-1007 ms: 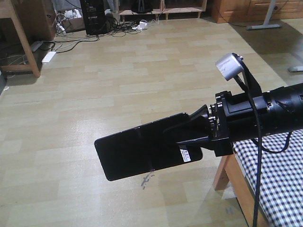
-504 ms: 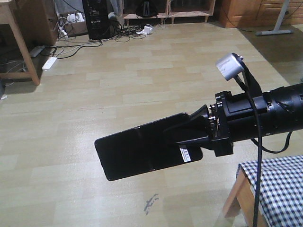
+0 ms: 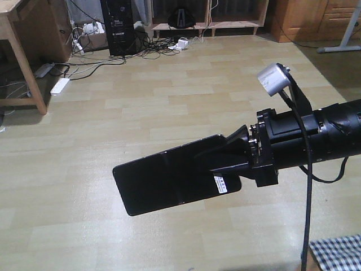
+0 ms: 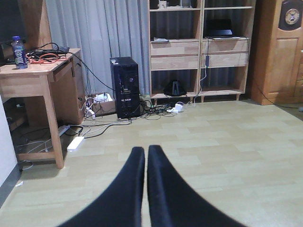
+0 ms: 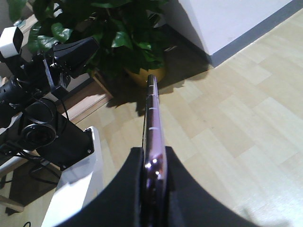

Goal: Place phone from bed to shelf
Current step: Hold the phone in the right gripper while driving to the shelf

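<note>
Phone, clamped edge-on in right gripper, over floor.
Left gripper fingers closed together; bed corner cut off at frame edge.

1. The pale plank floor carries a black computer tower, a white power strip and tangled cables.
2. One corner of the checked bed shows at the lower right of the front view.
3. The wooden worktop holds a bottle and red wires.
4. The light-oak shelf unit stands on the floor.
</note>
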{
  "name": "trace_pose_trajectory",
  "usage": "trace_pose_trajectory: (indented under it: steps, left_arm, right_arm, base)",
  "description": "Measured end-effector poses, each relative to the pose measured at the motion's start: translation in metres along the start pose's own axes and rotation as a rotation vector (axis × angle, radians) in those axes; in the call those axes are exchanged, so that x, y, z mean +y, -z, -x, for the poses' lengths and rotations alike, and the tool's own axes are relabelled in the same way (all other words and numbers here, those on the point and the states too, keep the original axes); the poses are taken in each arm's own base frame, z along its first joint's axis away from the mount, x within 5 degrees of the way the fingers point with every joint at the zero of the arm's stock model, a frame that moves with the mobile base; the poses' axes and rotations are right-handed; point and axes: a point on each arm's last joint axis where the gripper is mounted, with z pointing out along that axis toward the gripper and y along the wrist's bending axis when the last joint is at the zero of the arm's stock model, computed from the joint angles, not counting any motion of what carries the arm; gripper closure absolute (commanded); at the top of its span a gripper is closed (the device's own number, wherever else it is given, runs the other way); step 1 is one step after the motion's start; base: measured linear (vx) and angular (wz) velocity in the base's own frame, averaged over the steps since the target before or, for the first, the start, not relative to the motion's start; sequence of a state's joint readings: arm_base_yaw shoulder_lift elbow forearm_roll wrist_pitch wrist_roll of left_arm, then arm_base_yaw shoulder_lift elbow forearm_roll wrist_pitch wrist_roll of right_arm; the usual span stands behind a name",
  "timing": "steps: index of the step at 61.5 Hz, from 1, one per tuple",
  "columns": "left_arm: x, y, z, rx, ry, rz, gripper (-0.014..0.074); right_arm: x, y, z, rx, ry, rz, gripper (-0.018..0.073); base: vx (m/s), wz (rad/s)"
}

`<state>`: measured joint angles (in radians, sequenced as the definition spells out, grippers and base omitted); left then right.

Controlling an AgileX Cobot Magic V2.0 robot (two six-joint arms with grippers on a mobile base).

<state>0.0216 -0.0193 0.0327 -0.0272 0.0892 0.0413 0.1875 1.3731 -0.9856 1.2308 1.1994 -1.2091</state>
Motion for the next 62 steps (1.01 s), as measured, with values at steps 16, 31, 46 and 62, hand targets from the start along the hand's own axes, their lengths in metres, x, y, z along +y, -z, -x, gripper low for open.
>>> trace_pose_trajectory:
  steps: [16, 31, 46, 62]
  left_arm:
    - [0.0000, 0.0000, 0.0000, 0.000, 0.000, 0.000, 0.0595]
    - [0.0000, 0.0000, 0.0000, 0.000, 0.000, 0.000, 0.0595]
    - [0.0000, 0.0000, 0.0000, 0.000, 0.000, 0.000, 0.0595]
    - [0.0000, 0.0000, 0.0000, 0.000, 0.000, 0.000, 0.0595]
  right_arm:
    - [0.0000, 0.0000, 0.0000, 0.000, 0.000, 0.000, 0.0561]
    - [0.0002, 0.0000, -0.0001, 0.001, 0.000, 0.002, 0.0561]
    - [0.0001, 0.0000, 0.0000, 0.000, 0.000, 0.001, 0.0561]
    - [0.0001, 0.0000, 0.0000, 0.000, 0.000, 0.001, 0.0561]
  base:
    - [0.35, 0.03]
    - [0.36, -0.04]
    - [0.37, -0.13]
    - [0.38, -0.22]
